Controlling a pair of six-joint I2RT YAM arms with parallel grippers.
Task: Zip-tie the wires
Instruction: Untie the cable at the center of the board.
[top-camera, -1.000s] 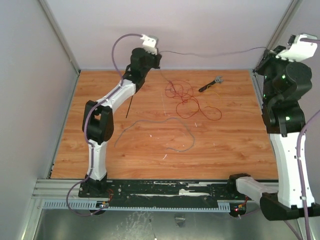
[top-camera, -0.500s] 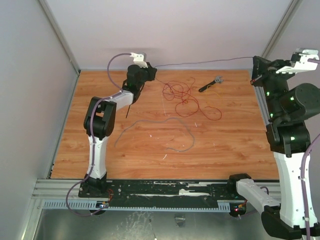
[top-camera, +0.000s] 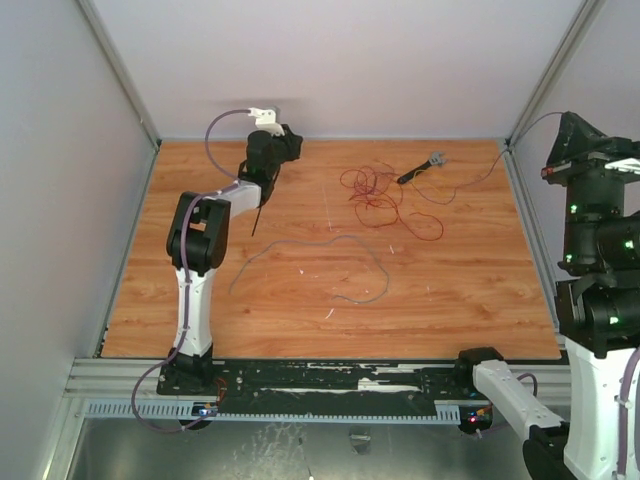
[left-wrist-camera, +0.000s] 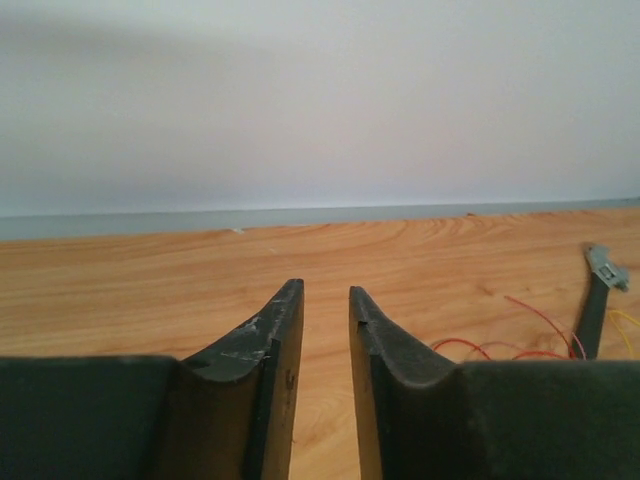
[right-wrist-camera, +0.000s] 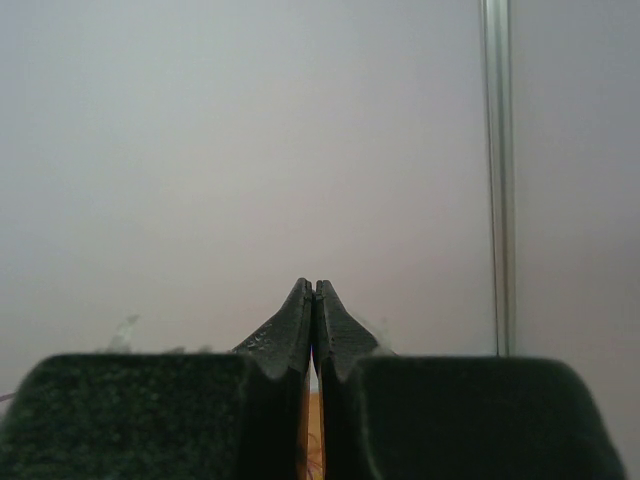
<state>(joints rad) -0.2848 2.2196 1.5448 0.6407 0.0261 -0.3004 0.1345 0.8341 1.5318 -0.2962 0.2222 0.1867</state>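
The wires (top-camera: 375, 195) lie as a loose red tangle on the far middle of the wooden table; a few red loops (left-wrist-camera: 510, 345) show in the left wrist view. One thin grey strand (top-camera: 470, 180) runs from the tangle up to my right gripper (top-camera: 566, 122), which is raised at the far right. Its jaws (right-wrist-camera: 314, 285) are pressed together on that strand. My left gripper (top-camera: 293, 143) hovers low at the far left, its jaws (left-wrist-camera: 325, 290) slightly apart with only bare wood between them. The zip tie (top-camera: 256, 222) lies as a thin black strip beside the left arm.
A short black tool with a grey head (top-camera: 420, 168) lies right of the tangle and also shows in the left wrist view (left-wrist-camera: 597, 300). A longer grey wire (top-camera: 330, 262) curves across the table's middle. Grey walls enclose the table on three sides.
The left gripper opened and let go of the grey strand, which dropped from taut in the air onto the table. The left arm drew back left; the right arm swung right.
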